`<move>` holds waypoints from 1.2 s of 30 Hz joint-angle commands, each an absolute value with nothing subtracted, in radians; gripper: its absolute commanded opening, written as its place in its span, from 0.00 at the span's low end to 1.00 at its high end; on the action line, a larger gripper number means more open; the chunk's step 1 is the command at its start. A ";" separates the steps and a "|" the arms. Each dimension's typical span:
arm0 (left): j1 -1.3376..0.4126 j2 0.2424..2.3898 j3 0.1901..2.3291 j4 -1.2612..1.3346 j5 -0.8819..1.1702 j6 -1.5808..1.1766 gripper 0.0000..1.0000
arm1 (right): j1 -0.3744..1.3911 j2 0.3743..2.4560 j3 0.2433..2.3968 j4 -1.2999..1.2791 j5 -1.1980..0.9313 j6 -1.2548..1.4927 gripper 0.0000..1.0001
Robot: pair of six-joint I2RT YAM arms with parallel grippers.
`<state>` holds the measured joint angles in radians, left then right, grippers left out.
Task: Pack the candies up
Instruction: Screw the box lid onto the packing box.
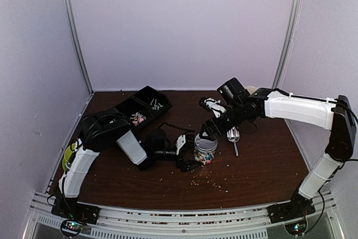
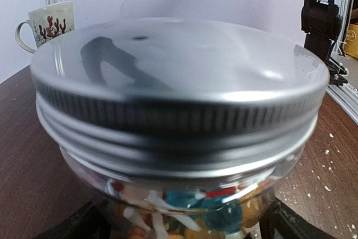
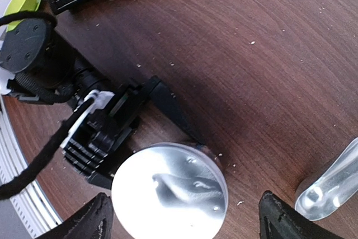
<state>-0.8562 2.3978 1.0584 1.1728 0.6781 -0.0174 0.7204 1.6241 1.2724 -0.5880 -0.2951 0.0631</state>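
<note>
Now one lidded jar [image 1: 205, 149] of candies [image 2: 224, 216] stands within the left hand [image 2: 180, 225], grip unclear; the right hand [image 3: 187, 222] gapes above

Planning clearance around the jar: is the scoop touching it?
Apart. The right wrist view shows bare tabletop between the jar and the scoop.

Left arm [image 1: 78, 166] and right arm [image 1: 296, 109]: white shells, black joints. Left gripper [image 1: 189, 155] is black and ribbed, trailing a black cable [image 3: 33, 163].

The left pincer [image 1: 194, 154] sits low, jaws spread wide; the right pincer [image 1: 206, 132] hangs just above, fingers [image 3: 100, 219] apart.
</note>
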 commanded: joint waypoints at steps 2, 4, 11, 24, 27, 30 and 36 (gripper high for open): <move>-0.847 2.424 1.040 1.189 0.708 -0.030 0.93 | 0.718 1.674 1.312 -0.602 -0.236 0.063 0.85; -0.847 2.426 1.043 1.190 0.709 -0.032 0.93 | 0.717 1.685 1.297 -0.597 -0.232 0.063 0.84; -0.845 2.428 1.049 1.182 0.710 -0.034 0.91 | 0.718 1.696 1.261 -0.577 -0.232 0.067 0.82; -0.844 2.425 1.082 1.109 0.683 -0.030 0.91 | 0.718 1.718 1.243 -0.562 -0.247 0.064 0.76; -0.846 2.425 1.087 1.099 0.681 -0.027 0.91 | 0.719 1.699 1.249 -0.558 -0.260 0.061 0.75; -0.845 2.425 1.094 1.083 0.681 -0.025 0.88 | 0.718 1.690 1.260 -0.562 -0.265 0.058 0.75; -0.845 2.424 1.102 1.061 0.687 -0.022 0.82 | 0.709 1.695 1.264 -0.545 -0.285 0.059 0.57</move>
<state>-0.8509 2.3978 1.0908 1.1183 0.6880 -0.0254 0.7189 1.7000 1.2690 -0.5556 -0.2718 0.0559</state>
